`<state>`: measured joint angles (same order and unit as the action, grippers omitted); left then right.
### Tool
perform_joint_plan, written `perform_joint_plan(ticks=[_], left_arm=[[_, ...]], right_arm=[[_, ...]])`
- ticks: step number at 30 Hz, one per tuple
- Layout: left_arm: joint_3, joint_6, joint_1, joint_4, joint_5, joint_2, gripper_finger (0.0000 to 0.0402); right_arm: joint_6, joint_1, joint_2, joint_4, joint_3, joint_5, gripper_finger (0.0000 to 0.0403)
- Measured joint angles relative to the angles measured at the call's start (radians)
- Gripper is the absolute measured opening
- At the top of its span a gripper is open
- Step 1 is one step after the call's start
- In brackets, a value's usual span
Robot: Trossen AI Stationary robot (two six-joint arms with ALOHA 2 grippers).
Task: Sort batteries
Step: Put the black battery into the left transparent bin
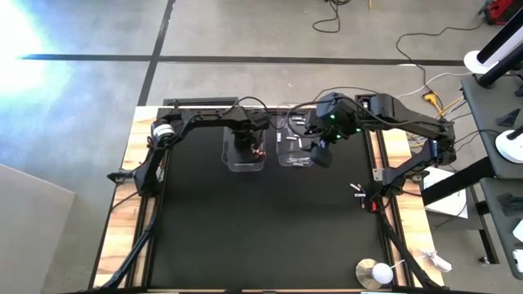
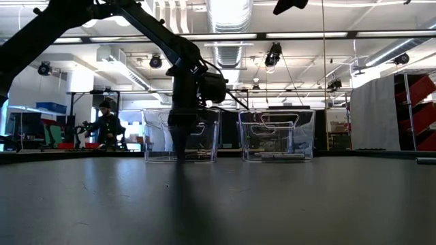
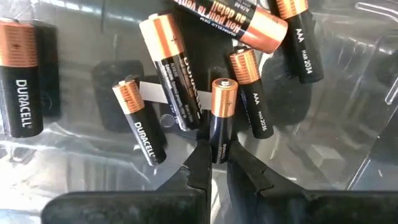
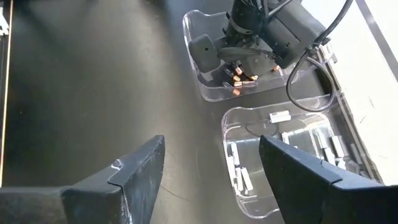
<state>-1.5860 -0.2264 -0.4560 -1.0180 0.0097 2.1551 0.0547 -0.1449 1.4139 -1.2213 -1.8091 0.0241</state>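
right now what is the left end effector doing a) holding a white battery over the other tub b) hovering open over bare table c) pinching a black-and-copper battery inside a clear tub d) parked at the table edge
c: in the left wrist view the left end effector is closed on a black-and-copper battery over the clear tub floor, among other Duracell cells.

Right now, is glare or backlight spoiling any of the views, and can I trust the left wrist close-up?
High view: strong glare whitens the floor at the upper left, off the table. Low view: ceiling lights backlight the left arm to a silhouette. Left wrist view: sharp, labels readable, the left gripper shut on a Duracell battery. Right wrist view: floor washed out white at the upper right, the right gripper open.
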Motion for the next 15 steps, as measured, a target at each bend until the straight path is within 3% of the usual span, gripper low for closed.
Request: perform_joint_plan(ticks=[15], left_arm=[[-0.004, 0.052, 0.004, -0.007, 0.000, -0.001, 0.0067]], right_arm=[[-0.038, -0.028, 0.000, -0.001, 0.000, 0.000, 0.0271]])
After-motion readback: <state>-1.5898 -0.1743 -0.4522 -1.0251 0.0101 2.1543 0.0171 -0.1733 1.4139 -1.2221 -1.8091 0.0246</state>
